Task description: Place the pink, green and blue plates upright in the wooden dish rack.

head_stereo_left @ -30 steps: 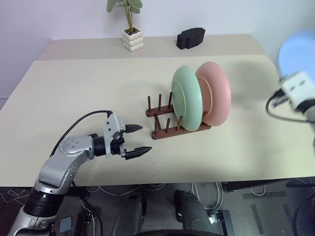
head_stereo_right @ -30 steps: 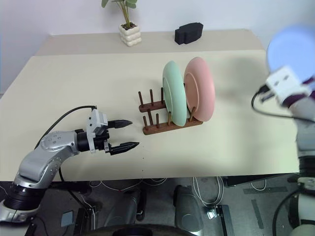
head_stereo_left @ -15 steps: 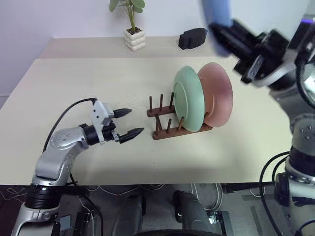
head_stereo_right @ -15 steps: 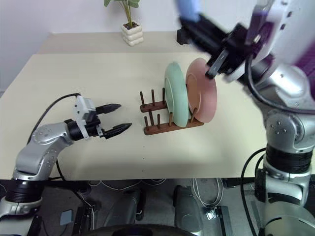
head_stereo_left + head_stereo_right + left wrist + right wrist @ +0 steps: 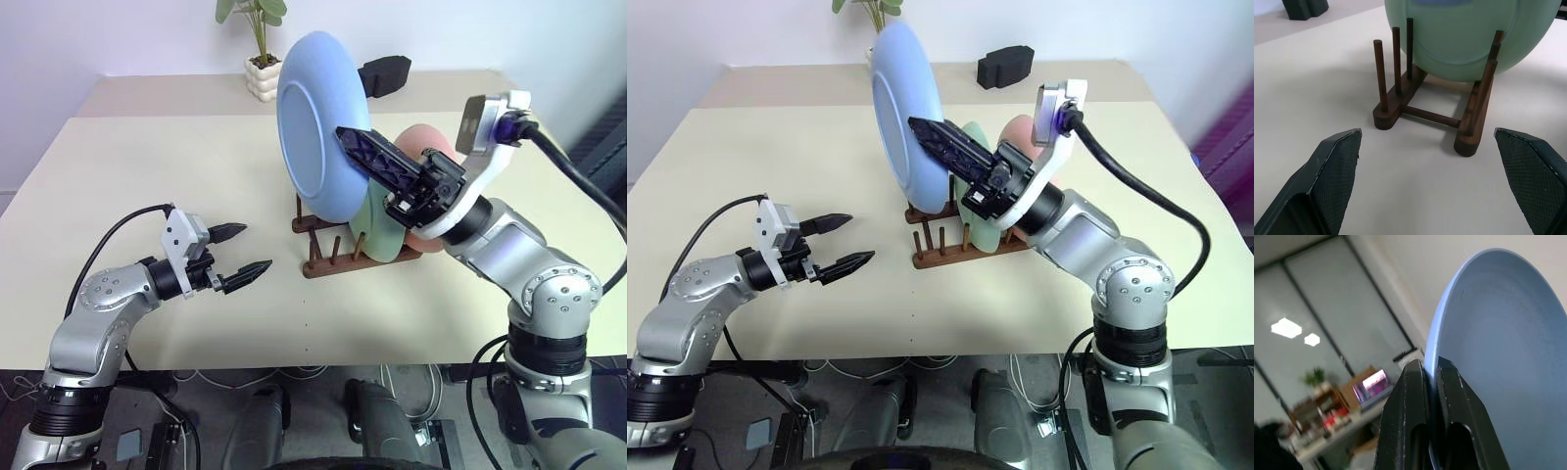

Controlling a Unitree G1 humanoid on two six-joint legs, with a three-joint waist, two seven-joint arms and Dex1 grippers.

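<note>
A beige table (image 5: 147,176) holds a wooden dish rack (image 5: 323,245) near its centre. The green plate (image 5: 377,230) and pink plate (image 5: 436,147) stand upright in the rack's slots, pink behind green toward three o'clock. The right gripper (image 5: 355,147) pinches the rim of the blue plate (image 5: 318,122), fingers clamped tight, holding it on edge in the air above the rack's free pegs. At nine o'clock from the rack, the left gripper (image 5: 245,250) hovers over the table, fingers spread wide, holding nothing.
</note>
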